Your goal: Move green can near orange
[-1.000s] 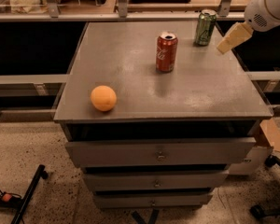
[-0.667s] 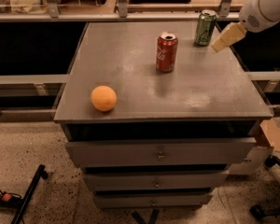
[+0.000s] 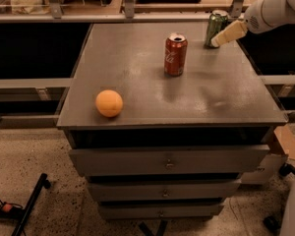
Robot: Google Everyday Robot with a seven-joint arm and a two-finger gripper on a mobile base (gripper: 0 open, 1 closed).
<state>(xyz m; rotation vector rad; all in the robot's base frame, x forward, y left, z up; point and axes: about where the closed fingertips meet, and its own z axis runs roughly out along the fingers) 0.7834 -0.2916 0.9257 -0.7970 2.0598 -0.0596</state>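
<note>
The green can (image 3: pixel 215 27) stands upright at the far right corner of the grey cabinet top (image 3: pixel 137 73). The orange (image 3: pixel 109 103) lies near the front left edge, far from the can. My gripper (image 3: pixel 227 34) comes in from the upper right on a white arm, its beige fingers right beside the can's right side, overlapping its lower part.
A red Coca-Cola can (image 3: pixel 175 54) stands upright in the middle back of the top, between the green can and the orange. The cabinet has several drawers (image 3: pixel 167 161) below. A cardboard box (image 3: pixel 285 144) sits at the right; a black stand leg (image 3: pixel 29 205) lies on the floor at left.
My gripper has moved left and slightly away toward the green can, from clear of it to right beside it. The cans and the orange have not moved.
</note>
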